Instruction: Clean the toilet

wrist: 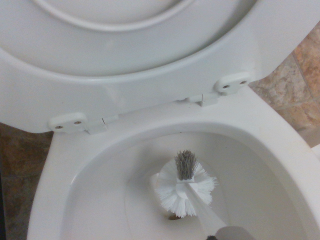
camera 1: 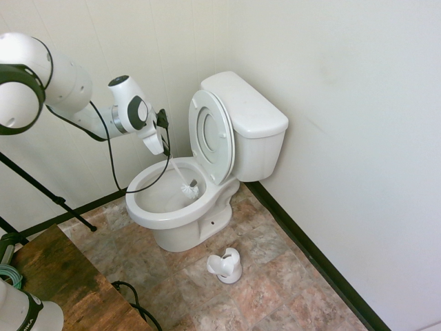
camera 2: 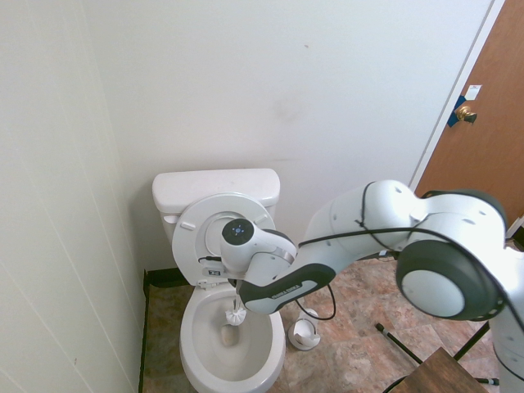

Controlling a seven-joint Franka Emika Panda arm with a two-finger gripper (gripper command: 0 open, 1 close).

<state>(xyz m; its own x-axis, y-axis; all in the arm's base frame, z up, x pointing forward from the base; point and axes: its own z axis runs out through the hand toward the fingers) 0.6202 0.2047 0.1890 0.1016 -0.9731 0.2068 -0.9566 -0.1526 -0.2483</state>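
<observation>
We are holding a toilet brush down inside the bowl of the toilet (camera 1: 207,158).

Going left to right in the first exterior view, we are reaching in from the left with the white arm, and the gripper (camera 1: 165,146) is clamping tight on the thin handle of the brush (camera 1: 189,187), which is slanting down and to the right so that its bristle head is sitting low in the bowl, near the back wall. The toilet is standing in the corner of the room, its seat and lid tilting upright against the tank. Further right and nearer us, the small white brush holder (camera 1: 225,266) is sitting on the tiled floor (camera 1: 275,276), just in front of the toilet's base and apart from it. In the wrist view the white bristles are fanning out below the seat hinges.
</observation>
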